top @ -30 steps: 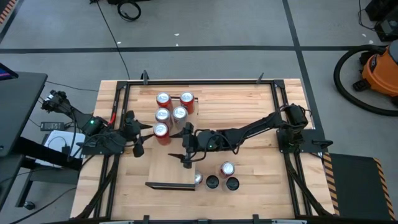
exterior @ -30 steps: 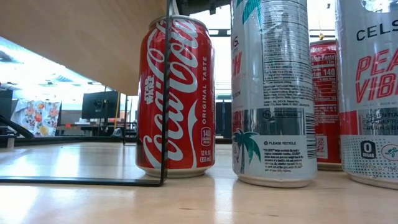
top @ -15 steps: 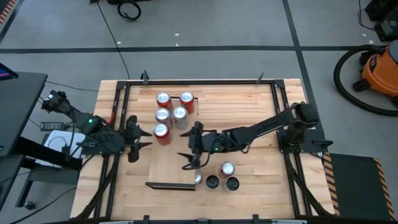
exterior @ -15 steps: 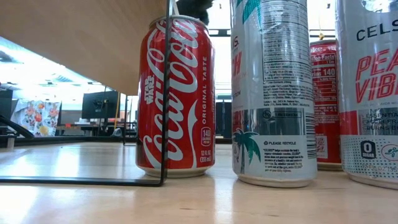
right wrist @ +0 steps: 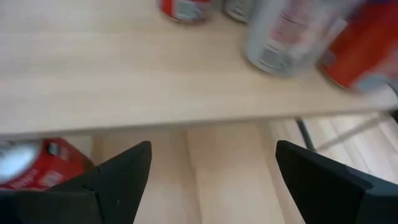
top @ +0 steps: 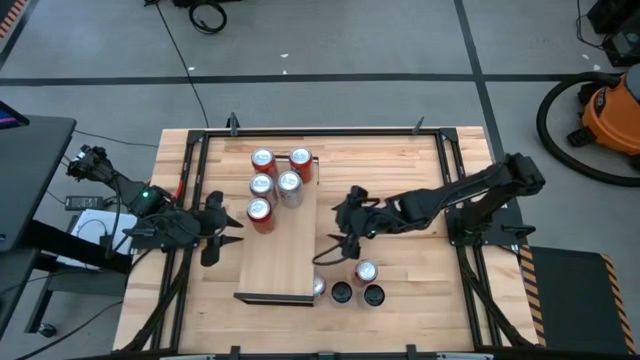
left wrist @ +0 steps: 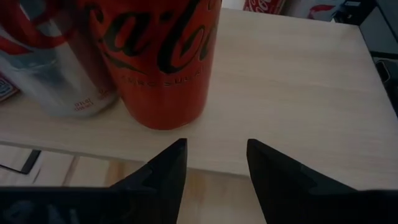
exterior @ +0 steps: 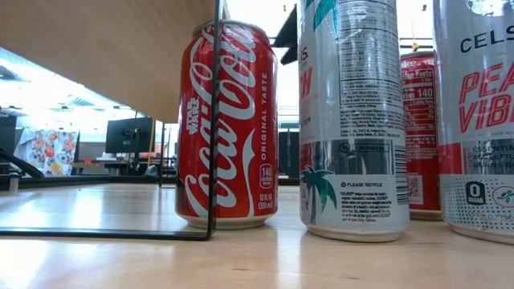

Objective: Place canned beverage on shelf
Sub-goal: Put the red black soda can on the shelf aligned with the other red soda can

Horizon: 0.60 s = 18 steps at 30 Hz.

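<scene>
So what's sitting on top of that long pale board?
Five cans stand clustered at the far end of the shelf; the near part is bare. More cans stand on the table beside its near end. Anything under the board is hidden from above.

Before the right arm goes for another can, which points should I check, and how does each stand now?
1. Right end effector open and empty: ok.
2. Left end effector empty, waiting at the shelf's left edge: ok.
3. Shelf has bare space toward the front: ok.
4. Cans on the shelf upright: ok.
5. Red-topped can on the table right of the shelf upright, near the right end effector: ok.
6. Whether the approach clears the dark-topped cans: cannot tell.
</scene>
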Available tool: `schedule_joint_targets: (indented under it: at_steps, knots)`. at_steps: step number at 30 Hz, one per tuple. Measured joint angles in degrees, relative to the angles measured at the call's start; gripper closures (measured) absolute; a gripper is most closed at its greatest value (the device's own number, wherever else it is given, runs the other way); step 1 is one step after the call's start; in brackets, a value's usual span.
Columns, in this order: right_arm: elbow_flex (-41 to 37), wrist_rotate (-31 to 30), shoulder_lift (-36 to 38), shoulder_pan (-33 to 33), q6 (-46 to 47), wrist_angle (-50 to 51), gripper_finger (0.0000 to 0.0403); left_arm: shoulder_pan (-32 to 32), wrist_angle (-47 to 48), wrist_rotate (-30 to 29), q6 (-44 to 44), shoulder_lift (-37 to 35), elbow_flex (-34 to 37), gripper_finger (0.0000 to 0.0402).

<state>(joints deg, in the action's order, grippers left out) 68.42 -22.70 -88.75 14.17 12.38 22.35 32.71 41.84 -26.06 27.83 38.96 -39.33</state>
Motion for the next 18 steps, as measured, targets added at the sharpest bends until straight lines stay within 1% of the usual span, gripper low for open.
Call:
schedule_joint_targets:
  at_steps: [6, 10, 16, 18]
  knots:
    - [-9.8, -3.4, 6.7, -0.1, 0.9, -2.0, 0.0049, 0.0, 0.1, 0.0, 0.0, 0.0, 0.0, 0.0224]
    - [-15.5, -3.2, 11.2, -1.2, 1.5, -3.2, 0.0045, 0.0, 0.0, 0.0, 0.0, 0.0, 0.0, 0.0224]
    - [-22.4, -1.2, 16.1, -3.6, 2.8, -3.5, 0.001, 0.0, 0.0, -0.2, 0.0, 0.0, 0.0, 0.0224]
    - [-24.7, -0.8, 17.0, -4.3, 3.0, -4.2, 0.0005, 0.0, -0.1, -0.2, 0.1, 0.0, 0.0, 0.0224]
